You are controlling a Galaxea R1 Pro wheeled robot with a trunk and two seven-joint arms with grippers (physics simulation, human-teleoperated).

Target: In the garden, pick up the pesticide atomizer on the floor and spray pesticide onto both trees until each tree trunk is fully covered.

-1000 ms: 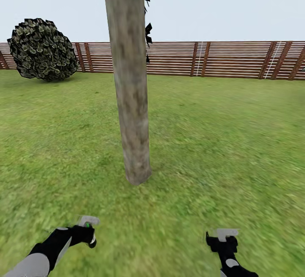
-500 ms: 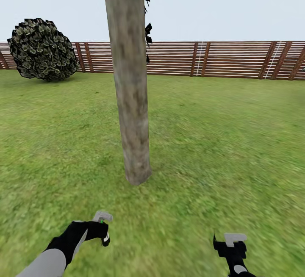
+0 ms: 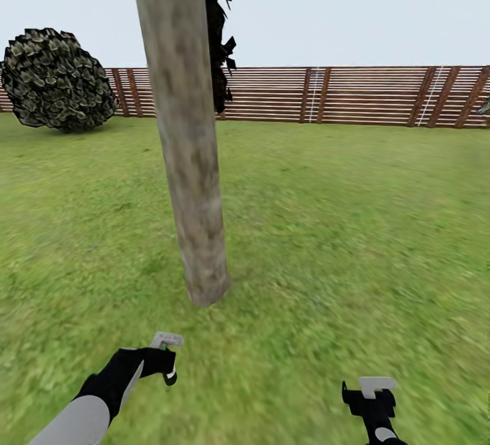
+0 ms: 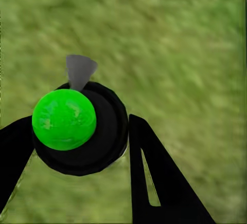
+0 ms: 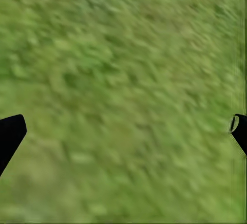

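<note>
Your left gripper (image 3: 167,356) hung low over the lawn (image 3: 354,227), just short of the trunk (image 3: 187,159) base and slightly to its left. Its jaws were clamped on the atomizer (image 4: 80,126): in the left wrist view that was a black round body with a bright green ball on top and a grey nozzle tip, sitting between the two black fingers (image 4: 154,178). In the head view a small green spot showed at the gripper.

Your right gripper (image 3: 373,390) was well right of the trunk, also low over grass. Its jaws stood wide, with the finger tips (image 5: 10,134) at opposite edges of the right wrist view and only grass between them.

The trunk rose from the lawn leaning slightly left, mottled grey-tan, top out of frame. Dark foliage (image 3: 218,37) sat just behind it. A round shrub (image 3: 58,81) stood far left of the trunk by the fence (image 3: 354,94).
</note>
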